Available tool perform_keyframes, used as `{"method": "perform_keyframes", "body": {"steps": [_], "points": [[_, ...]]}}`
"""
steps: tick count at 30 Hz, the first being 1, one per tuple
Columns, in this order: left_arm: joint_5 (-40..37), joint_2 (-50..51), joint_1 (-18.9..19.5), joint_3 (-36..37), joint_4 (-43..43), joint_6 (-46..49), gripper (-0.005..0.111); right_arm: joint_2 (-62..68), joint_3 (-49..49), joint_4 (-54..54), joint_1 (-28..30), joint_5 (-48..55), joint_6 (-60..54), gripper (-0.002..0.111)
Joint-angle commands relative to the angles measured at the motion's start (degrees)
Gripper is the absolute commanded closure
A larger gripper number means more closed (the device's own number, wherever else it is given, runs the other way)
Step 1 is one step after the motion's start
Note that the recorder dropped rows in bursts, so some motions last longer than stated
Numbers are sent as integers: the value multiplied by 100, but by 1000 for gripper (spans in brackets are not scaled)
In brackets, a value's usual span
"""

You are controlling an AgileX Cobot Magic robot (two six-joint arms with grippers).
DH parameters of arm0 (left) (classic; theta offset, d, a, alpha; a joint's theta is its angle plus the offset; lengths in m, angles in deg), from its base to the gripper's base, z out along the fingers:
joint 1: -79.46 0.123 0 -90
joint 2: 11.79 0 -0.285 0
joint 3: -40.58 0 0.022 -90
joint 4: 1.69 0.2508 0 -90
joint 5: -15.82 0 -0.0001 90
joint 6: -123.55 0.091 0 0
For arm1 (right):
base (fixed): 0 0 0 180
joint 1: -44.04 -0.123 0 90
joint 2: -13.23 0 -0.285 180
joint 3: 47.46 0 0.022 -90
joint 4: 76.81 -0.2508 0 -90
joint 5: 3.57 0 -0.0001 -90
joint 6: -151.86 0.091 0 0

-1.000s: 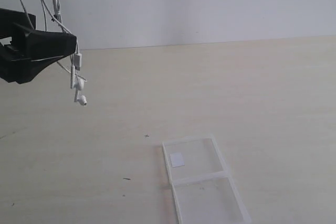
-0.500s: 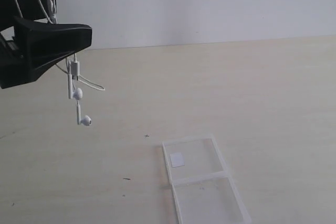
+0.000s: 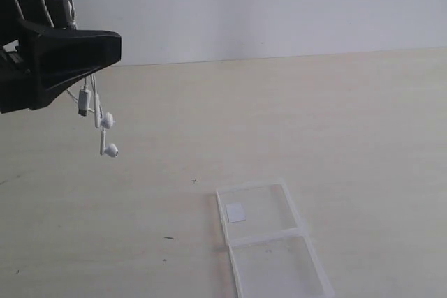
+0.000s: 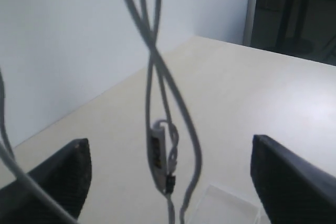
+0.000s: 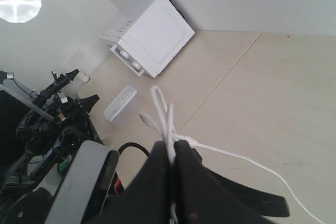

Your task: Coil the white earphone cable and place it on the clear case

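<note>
Two grippers share the white earphone cable (image 3: 96, 95), which hangs in the air and touches neither the table (image 3: 363, 123) nor the clear case (image 3: 272, 259). In the exterior view the left gripper (image 3: 108, 45) appears as a black wedge at the upper left, in front of the pale wall (image 3: 279, 5). Several strands of the wire rise past it and leave the top of the frame. Below it dangle the two earbuds (image 3: 106, 122), one a little lower than the other, with a small oblong fitting (image 3: 84, 102) just beside them. The left wrist view shows the left gripper (image 4: 169, 150) with its two dark fingers (image 4: 58, 182) set wide apart. The cable strands (image 4: 152, 61) cross and hang freely in the gap, touching neither finger, and the oblong fitting (image 4: 157, 156) sits low on one strand, so nothing is pinched. The right wrist view shows the right gripper (image 5: 171, 156) with its jaws pressed together on the cable (image 5: 164, 111). Short loops stand out beyond the fingertips and one strand trails away over the table top, which carries a white box (image 5: 152, 32). This gripper lies outside the exterior view. The clear case rests flat on the table at the lower middle of the exterior view, its two hinged halves spread open and joined at the middle. A small white sticker (image 3: 235, 212) marks the farther half. A corner of the case (image 4: 226, 208) also shows below the hanging wire in the left wrist view. The earbuds hang to the left of the case and well apart from it.
</note>
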Motion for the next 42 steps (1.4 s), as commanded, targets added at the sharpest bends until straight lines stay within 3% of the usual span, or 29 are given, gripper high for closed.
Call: {"method": "perform_keyframes", "body": {"steps": [1,5,17,22,31,37,42], "points": [[-107,-177,0,-6,739,-911,27,-3,19,-15,-12,4,-69,108],[-94,-393,0,-6,1209,-1411,27,-3,19,-15,-12,4,-92,108],[747,-463,0,-6,1246,-1237,27,-3,19,-47,-12,76,-117,108],[759,-510,0,-6,1246,-1237,26,-3,19,-45,-12,88,-117,108],[368,-523,0,-6,1341,-1510,14,-3,19,-61,-12,97,-130,108],[1278,-429,0,-6,1378,-1366,13,-3,19,-61,-12,97,-130,108],[897,-132,0,-6,1221,-669,13,-3,19,-61,-12,119,-166,108]]}}
